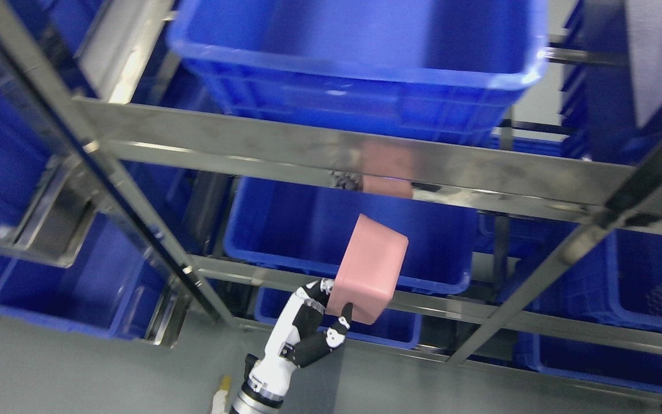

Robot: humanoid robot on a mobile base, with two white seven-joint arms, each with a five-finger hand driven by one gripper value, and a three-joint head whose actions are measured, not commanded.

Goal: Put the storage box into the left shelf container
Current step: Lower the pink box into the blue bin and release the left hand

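A pink storage box (370,267) hangs tilted in front of the metal shelf, over the front rim of a blue container (296,230) on the middle level. My left hand (334,302), white and black, comes up from the bottom edge and is shut on the box's lower end, with the thumb (343,322) on its right side and the other fingers (315,290) on its left. The box's top reaches just under the shelf rail (285,149), where its pink reflection shows.
Large blue bins fill the steel rack: one above (365,52), others at left (61,299), right (624,282) and below (388,330). Slanted steel posts (135,218) cross the view. Grey floor (78,374) lies at the bottom.
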